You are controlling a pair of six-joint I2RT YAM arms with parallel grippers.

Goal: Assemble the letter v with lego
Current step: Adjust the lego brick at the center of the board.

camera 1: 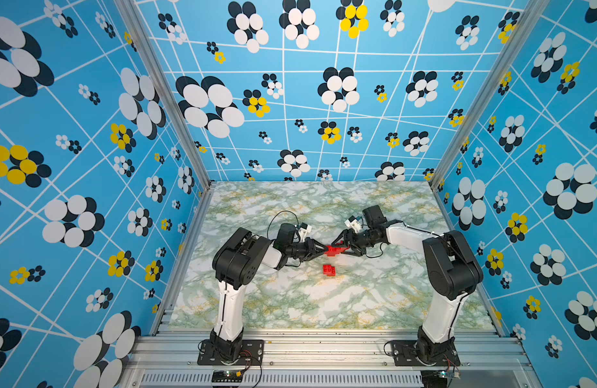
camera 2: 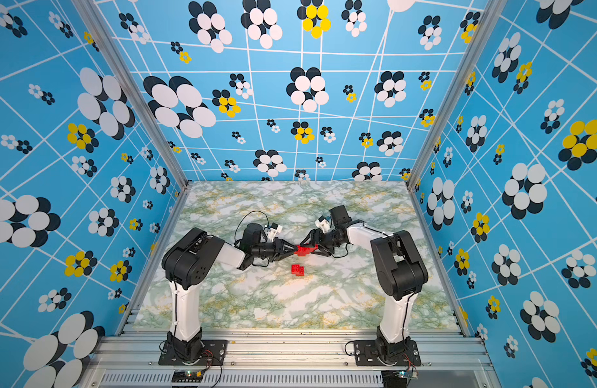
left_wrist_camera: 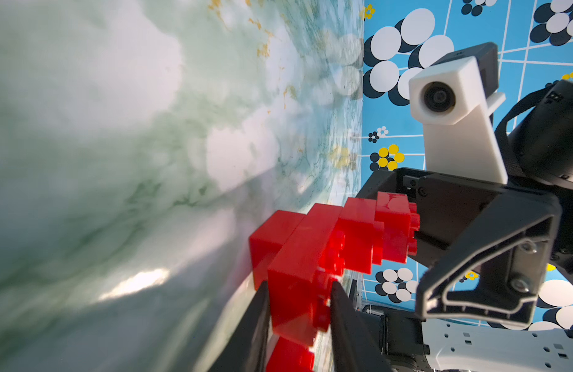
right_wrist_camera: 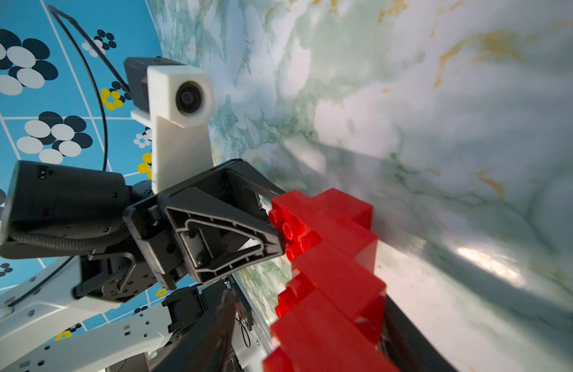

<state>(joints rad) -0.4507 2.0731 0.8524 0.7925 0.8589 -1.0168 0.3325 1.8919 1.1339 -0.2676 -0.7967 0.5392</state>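
Mid-table, both arms meet nose to nose. The left gripper (camera 1: 324, 249) comes in from 9 o'clock and the right gripper (camera 1: 337, 248) from 3 o'clock, with the stepped red run (camera 1: 334, 250) between them. It is several lego bricks already joined in a staircase, one arm of the letter v and not the whole of it.

Left claw: jaws pinched tight on the near end of the run, one finger flat on each side in the left wrist view; a firm hold.

Right claw: jaws standing apart around the far end. In the right wrist view one finger (right_wrist_camera: 404, 325) lies against the bricks while the other (right_wrist_camera: 214, 325) sits clear with a gap; so open, not gripping.

Whether the run rests on the marbled tabletop (camera 1: 290, 302) or hangs just above it I can't tell; it is low either way.

The loose pair (camera 1: 329, 269), two red bricks stuck together, lies on the table at 6 o'clock of the held run, near it but not touching; seen in both top views.

Step in hand, as I read it: building up the V, with the left holding the part-built arm steady. Roughly two thirds done.

Next move calls for the right to close on the far end without knocking the run, then line up studs and press squarely; a skewed push could pop the steps apart.
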